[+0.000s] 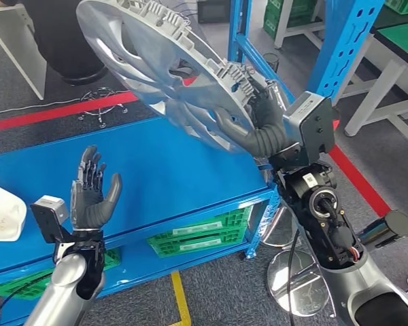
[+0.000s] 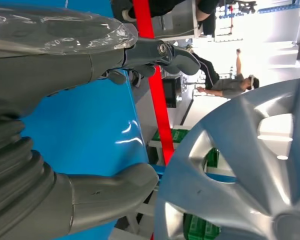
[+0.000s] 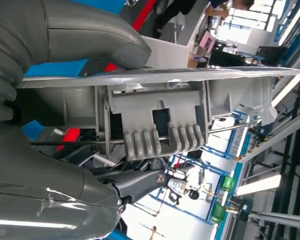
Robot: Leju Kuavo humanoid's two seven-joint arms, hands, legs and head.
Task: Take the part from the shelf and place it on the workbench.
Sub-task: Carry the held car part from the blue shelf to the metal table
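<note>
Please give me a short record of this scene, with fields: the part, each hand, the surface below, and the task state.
part: silver wheel cover, tilted, held in the air
right hand: grips the cover's rim, fingers on its ribbed back side
left hand: holds nothing, fingers spread, raised over the blue surface
surface below: blue surface, green crates beneath it
task state: cover not yet set down

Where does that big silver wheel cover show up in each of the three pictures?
Head view: wheel cover at top centre, held by the right hand.
Left wrist view: its spoked front is at the lower right.
Right wrist view: its rim and ribbed back are seen edge-on across the middle.
Shared landmark: the red floor stripe.
</note>
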